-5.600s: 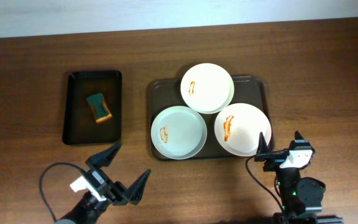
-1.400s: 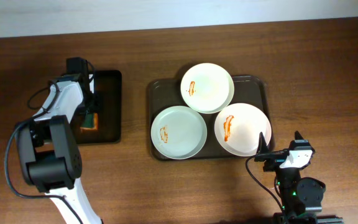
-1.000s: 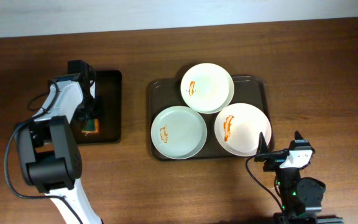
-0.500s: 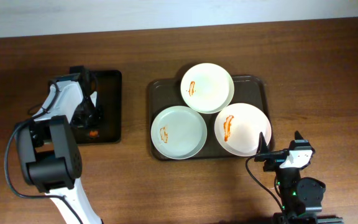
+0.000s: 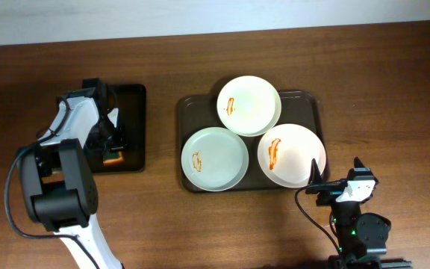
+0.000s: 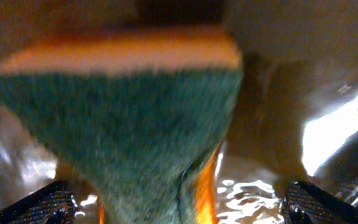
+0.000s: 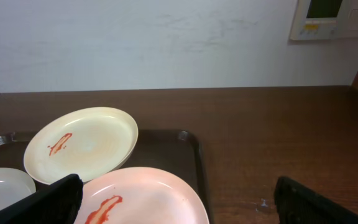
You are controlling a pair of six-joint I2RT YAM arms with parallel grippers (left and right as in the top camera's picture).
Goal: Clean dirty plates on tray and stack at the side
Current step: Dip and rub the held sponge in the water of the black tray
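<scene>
Since the earliest view the left arm (image 5: 73, 123) has swung from the near edge of the table (image 5: 394, 90) out over the black tray (image 5: 133, 101). Within the last second the left gripper (image 5: 111, 142) has stayed open, so its fingertips now stand wide on either side of the sponge (image 6: 123, 124), not pinching it. The sponge shows a tilted green face with an orange layer on top. The right arm (image 5: 357, 224) has not moved. The right gripper (image 5: 337, 172) is spread wide and empty, pointing at the tray (image 5: 189, 104). A wall panel (image 7: 331, 18) bears print too small to read. All three plates lie on the tray, each white with an orange-red smear. The back plate (image 5: 248, 104) overlaps the rims of the front-left plate (image 5: 215, 158) and the front-right plate (image 5: 292, 155), which has the largest smear.
</scene>
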